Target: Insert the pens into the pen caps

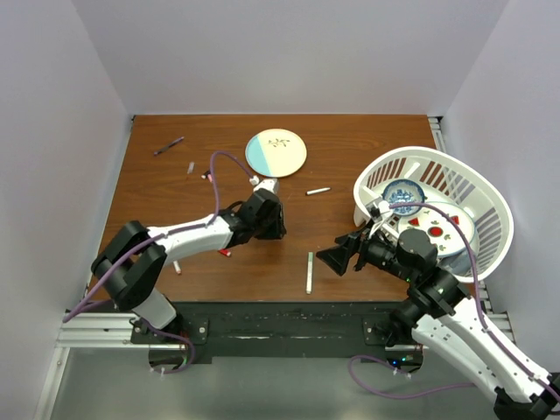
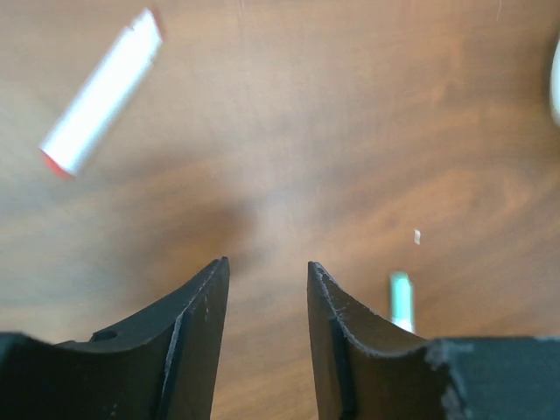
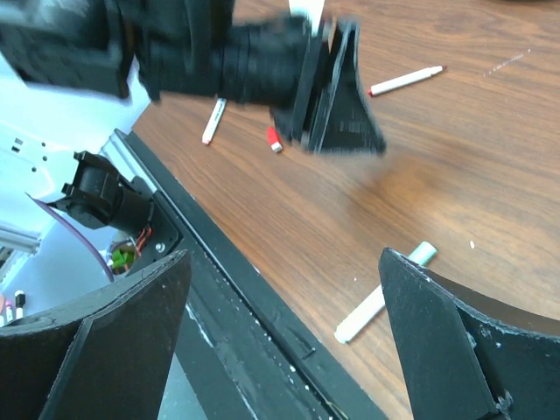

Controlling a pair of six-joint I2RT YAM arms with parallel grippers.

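My left gripper (image 1: 273, 226) hovers over bare table mid-left, open and empty; the left wrist view (image 2: 267, 267) shows only wood between its jaws. My right gripper (image 1: 332, 260) is wide open and empty near the front edge (image 3: 280, 262). A white pen with a green cap (image 1: 309, 272) lies between the two grippers, by my right finger (image 3: 382, 304) and in the left wrist view (image 2: 401, 300). Another white pen (image 1: 318, 190) with red ends (image 2: 103, 90) lies behind it. A dark purple pen (image 1: 168, 145) lies far left. A red cap (image 1: 224, 252) and a short white pen (image 1: 177, 267) lie by the left arm.
A round cream and pale blue plate (image 1: 276, 151) sits at the back middle. A white basket (image 1: 490, 219) with dishes stands at the right, behind my right arm. Small pieces (image 1: 190, 166) lie at the back left. The black table edge (image 3: 245, 289) runs under my right gripper.
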